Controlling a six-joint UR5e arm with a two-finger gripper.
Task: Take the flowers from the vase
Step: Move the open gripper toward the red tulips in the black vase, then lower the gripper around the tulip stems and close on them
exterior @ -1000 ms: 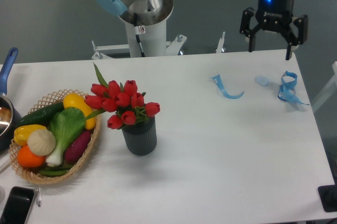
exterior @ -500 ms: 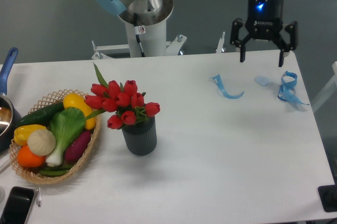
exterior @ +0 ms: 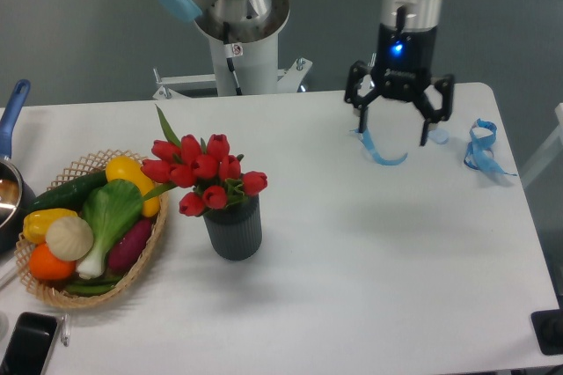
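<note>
You are looking at the bunch of red tulips with green leaves sitting in the small dark grey ribbed cylindrical vase, left of centre on the white table. Just beside it, the woven wicker basket is holding colourful vegetables. Your black two-finger gripper is hanging wide open, well apart, partly covering a blue ribbon.

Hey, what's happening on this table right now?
The gripper hangs open and empty over the table's far right side, above a blue ribbon. The flowers it is meant to pick up stand untouched in the vase, well to its left beside a basket of vegetables.
</note>
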